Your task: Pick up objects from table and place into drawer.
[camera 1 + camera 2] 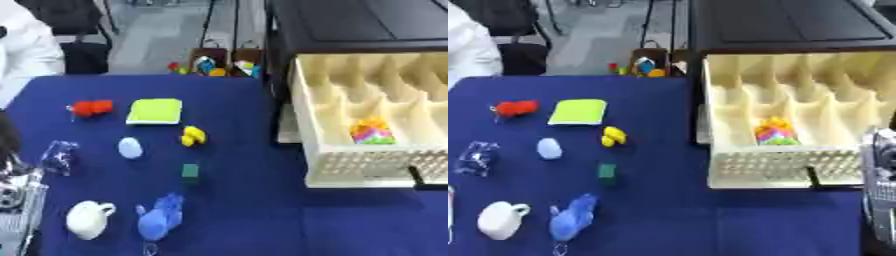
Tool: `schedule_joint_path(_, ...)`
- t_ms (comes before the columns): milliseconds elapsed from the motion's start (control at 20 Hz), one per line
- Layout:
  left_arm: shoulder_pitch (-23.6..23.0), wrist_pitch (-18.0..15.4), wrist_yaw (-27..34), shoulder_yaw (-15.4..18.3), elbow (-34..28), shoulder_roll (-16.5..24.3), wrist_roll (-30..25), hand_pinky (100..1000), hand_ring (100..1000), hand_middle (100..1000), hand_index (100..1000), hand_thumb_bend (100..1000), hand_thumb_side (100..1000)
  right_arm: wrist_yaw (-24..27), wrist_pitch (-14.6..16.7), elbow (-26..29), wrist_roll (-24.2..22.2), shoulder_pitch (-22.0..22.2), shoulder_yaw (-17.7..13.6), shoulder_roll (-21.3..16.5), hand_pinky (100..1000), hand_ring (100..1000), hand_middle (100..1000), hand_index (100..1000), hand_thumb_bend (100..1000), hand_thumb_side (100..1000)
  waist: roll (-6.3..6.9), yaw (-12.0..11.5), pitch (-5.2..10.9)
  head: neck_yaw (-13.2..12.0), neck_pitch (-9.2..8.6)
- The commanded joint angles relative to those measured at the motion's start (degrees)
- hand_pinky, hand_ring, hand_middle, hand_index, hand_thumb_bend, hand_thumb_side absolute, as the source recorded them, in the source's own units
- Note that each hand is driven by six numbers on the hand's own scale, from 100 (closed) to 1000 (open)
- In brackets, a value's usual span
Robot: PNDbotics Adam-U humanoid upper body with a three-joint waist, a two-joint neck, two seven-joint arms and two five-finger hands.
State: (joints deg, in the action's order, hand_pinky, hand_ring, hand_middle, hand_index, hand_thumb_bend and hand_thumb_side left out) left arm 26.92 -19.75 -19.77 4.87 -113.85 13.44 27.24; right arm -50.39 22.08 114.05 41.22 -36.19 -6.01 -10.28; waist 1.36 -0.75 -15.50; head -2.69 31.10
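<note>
Cream slatted drawer (pixel 367 170) w/ crumpled multicolour lump (pixel 373 131); both hands' fingers – can't tell

Cream drawer (pixel 324 125) open, holding a multicoloured toy (pixel 372 131); small objects (pixel 193 135) scattered left.

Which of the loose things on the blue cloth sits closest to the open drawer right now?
The small yellow object, right of the flat lime-green pad. The dark green block below it sits slightly farther left; everything else lies farther still from the drawer.
</note>
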Motion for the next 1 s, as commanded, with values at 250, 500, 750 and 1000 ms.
schedule_joint_path(250,2.3,5.9,-11.8,2.1,-0.7,5.1,-1.5,655,793,819,943,544,1000,0.1,0.2,0.5,0.1,-0.4,-0.1,-0.5,629,669,690,779,100,1000,-0.01,-0.1,1.39,0.2,-0.68)
schedule_joint_path(500,2.7,12.7,-17.6,0.8,-0.7,11.3,-5.8,657,792,815,938,618,1000,0.2,0.3,0.5,-0.1,-0.2,0.1,-0.7,628,669,690,779,100,1000,0.24,-0.1,1.75,0.0,-0.20)
schedule_joint_path(750,1.2,19.3,-17.8,-1.3,-0.7,18.7,-14.3,655,795,818,959,797,1000,0.3,0.3,0.5,-0.3,-0.2,0.3,-0.8,628,669,691,779,100,1000,0.34,0.3,2.20,-0.6,2.77)
schedule_joint_path(1000,-0.8,25.2,-16.1,-3.2,-0.7,26.4,-22.5,665,808,831,993,838,1000,0.4,0.4,0.5,-0.5,-0.2,0.4,-1.0,627,669,691,779,100,1000,0.39,0.6,2.55,-1.9,4.66)
